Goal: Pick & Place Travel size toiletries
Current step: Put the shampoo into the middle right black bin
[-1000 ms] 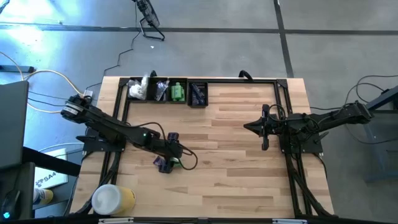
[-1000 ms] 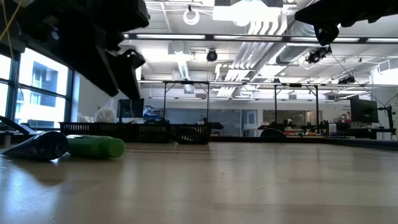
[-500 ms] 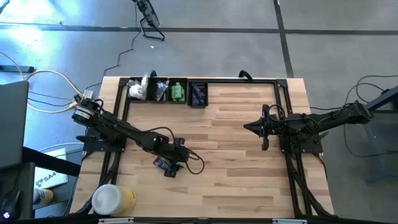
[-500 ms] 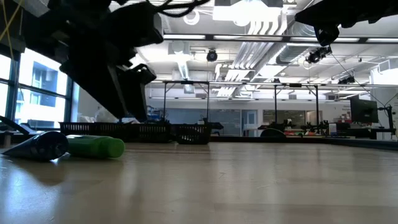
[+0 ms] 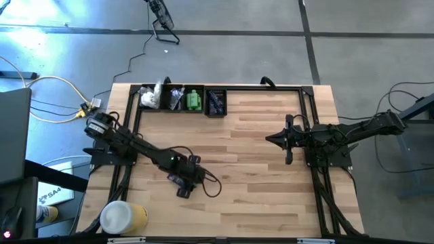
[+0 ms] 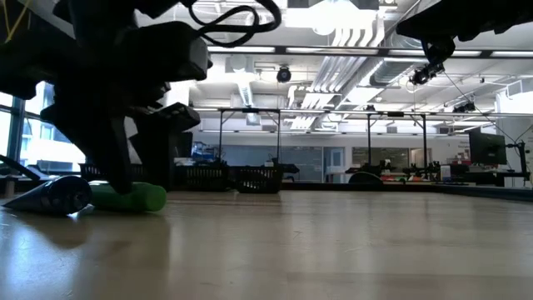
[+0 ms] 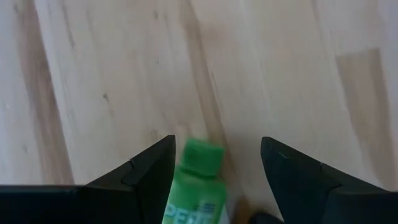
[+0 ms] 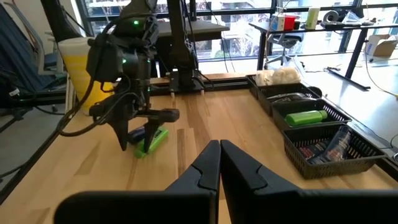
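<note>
Now the left end effector (image 7: 214,165) is right down at the table (image 5: 271,156), its two fingers straddling the green bottle (image 7: 198,186) that lies on its side on the wood. A second ago it hung above and a little short of the bottle; since then the arm has reached out and dropped, so that in the low view the dark fingers stand at the bottle's near end. The wrist view shows the bottle's cap end between the two finger tips, with wood visible on either side of it, so the fingers are wide and not yet pressing on the plastic. That is my reading: lined up for the grasp, with the squeeze yet to come.

Just beside the bottle, on the side towards the table's left edge, lies a dark blue-purple tube (image 6: 52,196), close enough that the closing fingers could nudge it. The row of black baskets (image 5: 182,99) sits well away from the bottle at the far edge, already holding a green bottle, white packets and dark sachets, so this one looks bound for there too. The big white-and-yellow cylinder (image 5: 123,217) stands at the near-left corner, out of the way.

The right end effector (image 8: 219,163) waits well apart from the bottle on the other half of the table, held above the wood, fingers pressed together on nothing.
</note>
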### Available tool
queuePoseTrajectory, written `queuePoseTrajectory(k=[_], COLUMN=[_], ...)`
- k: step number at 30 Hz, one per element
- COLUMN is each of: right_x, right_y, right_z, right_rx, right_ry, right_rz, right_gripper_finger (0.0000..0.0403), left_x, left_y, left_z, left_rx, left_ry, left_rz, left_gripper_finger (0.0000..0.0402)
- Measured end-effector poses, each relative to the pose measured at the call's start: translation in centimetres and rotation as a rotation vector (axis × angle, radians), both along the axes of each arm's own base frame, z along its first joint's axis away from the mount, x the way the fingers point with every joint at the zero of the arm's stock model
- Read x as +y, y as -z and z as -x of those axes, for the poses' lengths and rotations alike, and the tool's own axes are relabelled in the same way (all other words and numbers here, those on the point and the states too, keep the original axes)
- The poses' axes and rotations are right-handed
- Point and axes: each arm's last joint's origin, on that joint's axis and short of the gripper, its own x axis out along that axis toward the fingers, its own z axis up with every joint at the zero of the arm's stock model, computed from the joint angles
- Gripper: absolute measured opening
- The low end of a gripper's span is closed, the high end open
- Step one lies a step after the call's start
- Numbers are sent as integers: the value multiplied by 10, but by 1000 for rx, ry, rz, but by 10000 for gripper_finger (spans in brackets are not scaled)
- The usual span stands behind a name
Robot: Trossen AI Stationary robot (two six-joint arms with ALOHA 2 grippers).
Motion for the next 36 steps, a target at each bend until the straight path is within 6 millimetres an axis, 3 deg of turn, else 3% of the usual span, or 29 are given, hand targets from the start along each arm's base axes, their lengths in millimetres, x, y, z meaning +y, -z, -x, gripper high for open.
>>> queuePoseTrajectory(k=[10,18,36], right_x=[0,0,0], right_y=[0,0,0], right_z=[0,0,0], right_rx=[-2,-1,3], right_ry=[0,-3,-3], right_rz=[-2,-5,-4], right_gripper_finger=[5,5,5], left_x=[-1,-3,-3], left_y=[6,16,16], left_z=[3,-1,0], left_rx=[16,48,54], left_ry=[-24,-26,-19], left_rz=[-84,-56,-62], left_gripper_finger=[228,228,228])
